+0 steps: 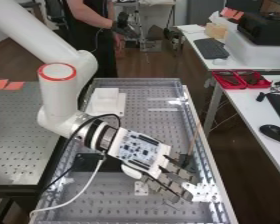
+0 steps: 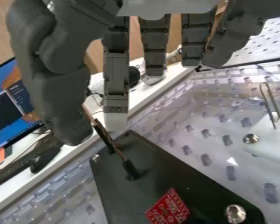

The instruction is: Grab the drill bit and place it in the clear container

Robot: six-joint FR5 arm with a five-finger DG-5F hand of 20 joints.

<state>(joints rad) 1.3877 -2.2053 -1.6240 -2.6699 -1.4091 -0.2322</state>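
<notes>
The hand point(image 1: 169, 177) is held open over the perforated bench point(image 1: 86, 202), its fingers point(image 2: 116, 75) extended and its thumb point(image 2: 47, 75) set apart from them; nothing is seen gripped. What appears to be the drill bit point(image 2: 105, 136), a thin brown rod with dark sections, is stood at a slant on the black plate point(image 2: 174, 172). In the wrist view it is seen close by the thumb's tip, partly overlapped by it; whether the two touch cannot be told. In the high view the rod is seen just beside the hand, on the side toward the white desk point(image 1: 254, 112). On the black plate, a red printed square point(image 2: 168, 207) is placed near a silver screw point(image 2: 235, 213).
</notes>
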